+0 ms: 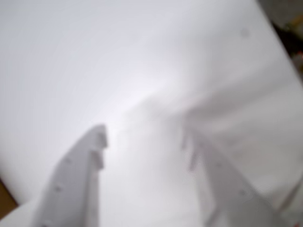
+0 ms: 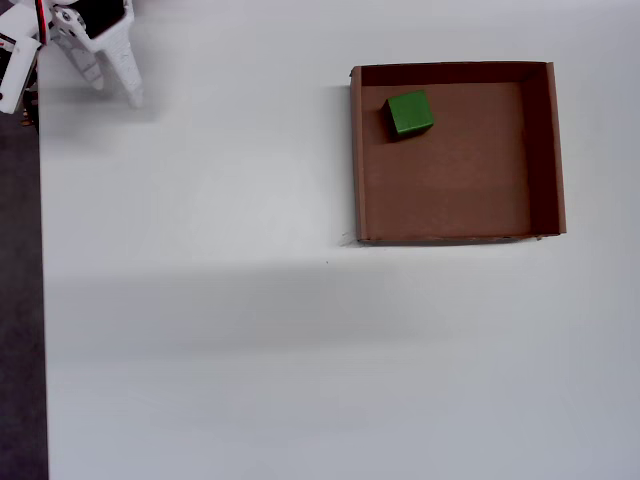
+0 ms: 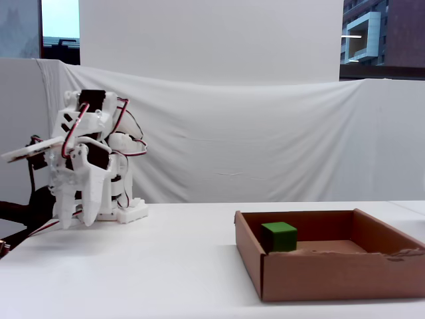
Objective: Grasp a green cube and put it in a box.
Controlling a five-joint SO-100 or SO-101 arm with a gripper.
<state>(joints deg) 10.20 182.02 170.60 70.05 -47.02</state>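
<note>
- Wrist view, blurred: two white fingers rise from the lower edge with a clear gap between them and nothing in it, only the white table beneath.
- Fixed view, nearest the camera: the box sits on the table at the right, its front wall facing the lens.
- Inside it, the green cube rests on the brown floor near the left wall; in the overhead view the green cube lies in the box's upper-left corner area, just beside the walls of the box.
- Farther back on the left, the gripper points down at the table, spread and empty, well apart from the box.
- Behind everything hangs a white cloth.
</note>
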